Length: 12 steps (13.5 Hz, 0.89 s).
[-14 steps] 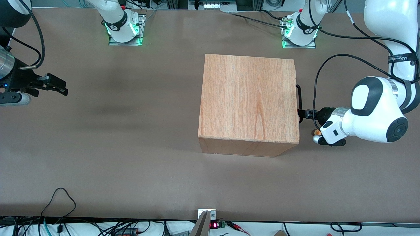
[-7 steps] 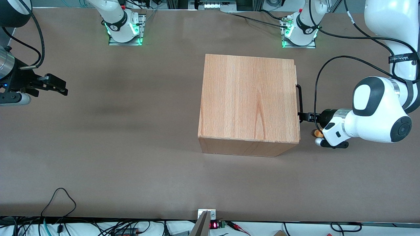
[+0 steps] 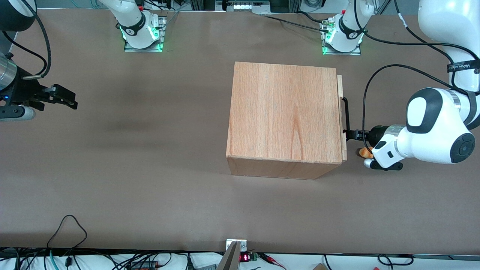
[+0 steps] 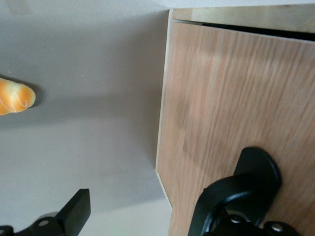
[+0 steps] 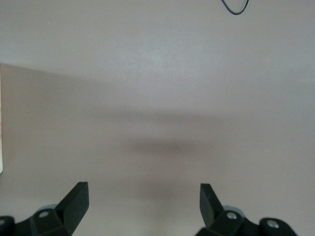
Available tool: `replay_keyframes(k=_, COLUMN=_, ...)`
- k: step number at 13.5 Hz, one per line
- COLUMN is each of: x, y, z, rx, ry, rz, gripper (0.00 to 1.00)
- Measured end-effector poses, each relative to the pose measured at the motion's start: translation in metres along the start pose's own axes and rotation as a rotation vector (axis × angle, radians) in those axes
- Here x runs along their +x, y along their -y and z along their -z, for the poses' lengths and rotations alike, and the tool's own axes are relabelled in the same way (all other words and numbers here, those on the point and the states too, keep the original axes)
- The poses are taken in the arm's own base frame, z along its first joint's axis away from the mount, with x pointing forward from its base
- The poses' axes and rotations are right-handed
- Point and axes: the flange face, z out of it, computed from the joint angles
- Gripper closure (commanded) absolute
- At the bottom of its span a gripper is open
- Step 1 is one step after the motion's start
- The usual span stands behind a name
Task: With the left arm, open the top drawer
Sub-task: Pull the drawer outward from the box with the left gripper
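Note:
The wooden cabinet (image 3: 283, 112) stands mid-table. Its top drawer (image 3: 340, 112) pokes out a narrow strip past the cabinet's top on the side toward the working arm's end, its black bar handle (image 3: 345, 114) in front of the panel. The left arm (image 3: 431, 131) reaches steeply down, and its gripper (image 3: 349, 134) is at the handle's end nearer the front camera. In the left wrist view the drawer's front panel (image 4: 221, 98) fills much of the frame. The gripper (image 4: 143, 196) is open, one finger (image 4: 74, 211) over bare table and the other finger (image 4: 219, 196) against the black handle (image 4: 258, 164).
A small orange, bread-like object (image 3: 364, 152) lies on the table under the left arm's wrist, close to the cabinet's corner; the wrist view shows it too (image 4: 15, 96). The arm's black cable (image 3: 369, 90) loops above the table beside the drawer.
The drawer's front has slid a little out of the cabinet toward the working arm's end. The gripper and wrist drew back the same way with the handle.

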Motion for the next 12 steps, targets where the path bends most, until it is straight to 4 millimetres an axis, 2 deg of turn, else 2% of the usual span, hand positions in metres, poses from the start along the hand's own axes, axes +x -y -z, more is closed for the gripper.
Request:
replay_keyframes(k=4, x=-0.001, y=0.027, z=0.009, rx=-0.001, ry=-0.002, rz=0.029, gripper=0.00)
replay_keyframes(k=9, x=-0.003, y=0.043, z=0.015, rx=0.009, ry=-0.007, rz=0.039, gripper=0.00)
replay_keyframes(k=12, x=-0.005, y=0.066, z=0.021, rx=-0.003, ry=-0.011, rz=0.068, gripper=0.00)
